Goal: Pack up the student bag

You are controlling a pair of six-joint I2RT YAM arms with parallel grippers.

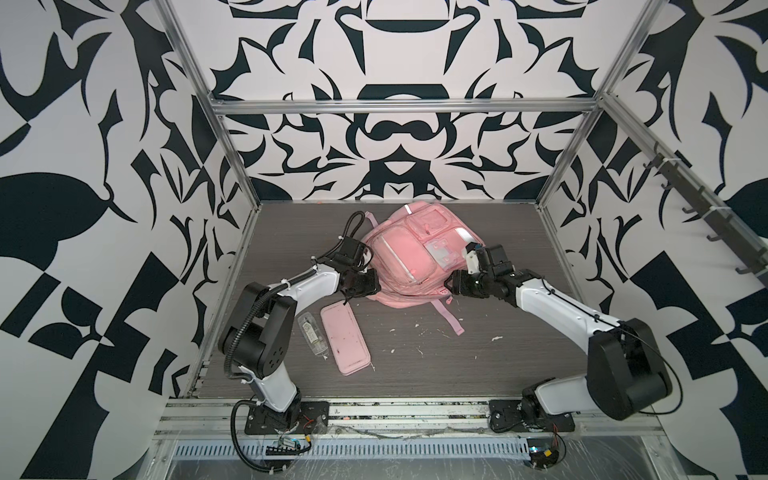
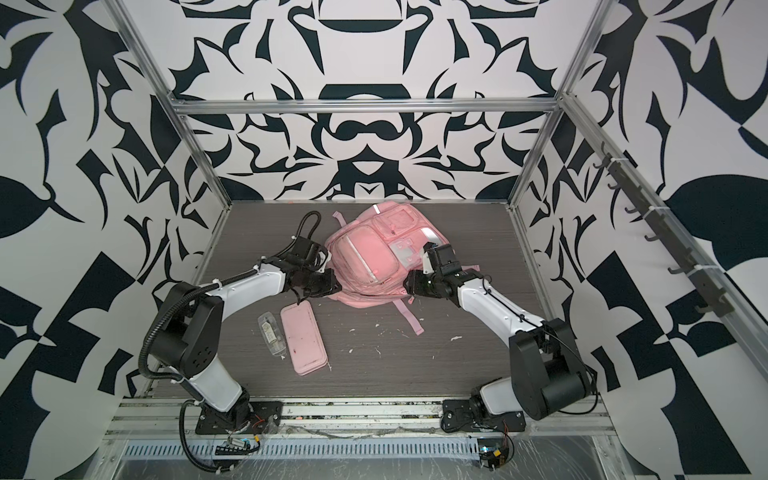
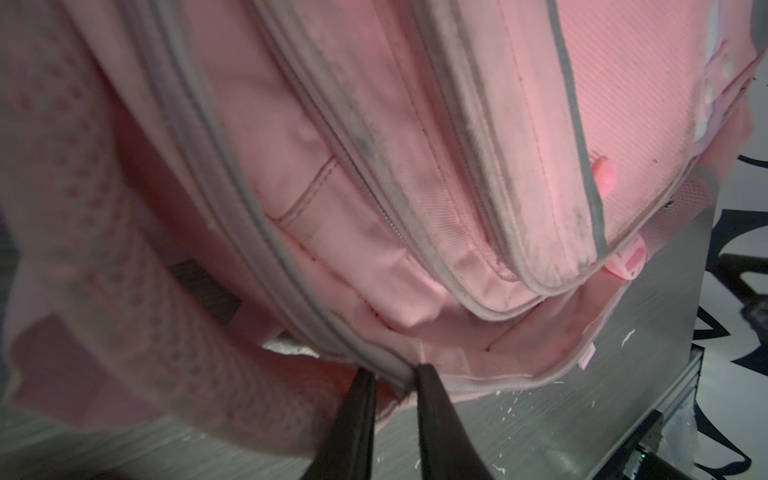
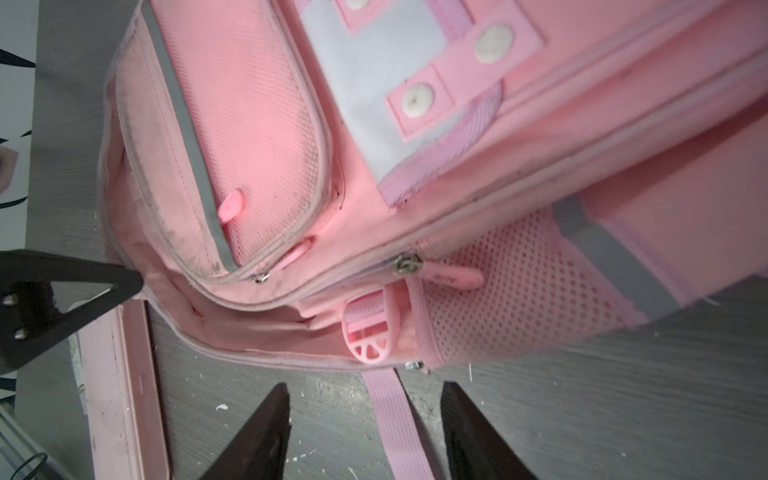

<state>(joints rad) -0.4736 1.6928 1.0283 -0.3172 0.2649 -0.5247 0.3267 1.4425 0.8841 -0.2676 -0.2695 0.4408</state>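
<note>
The student bag (image 1: 409,257) is soft pink woven cloth. Its grey piping is scuffed and grimy, and it has an open-mesh side pocket (image 4: 511,291), shiny silver strips (image 4: 615,253) and glossy plastic zip pulls (image 4: 453,276). At its 7 o'clock, the pencil case (image 1: 345,338) looks smooth and matt. The worktop (image 1: 478,353) is matt grey wood-grain.
</note>
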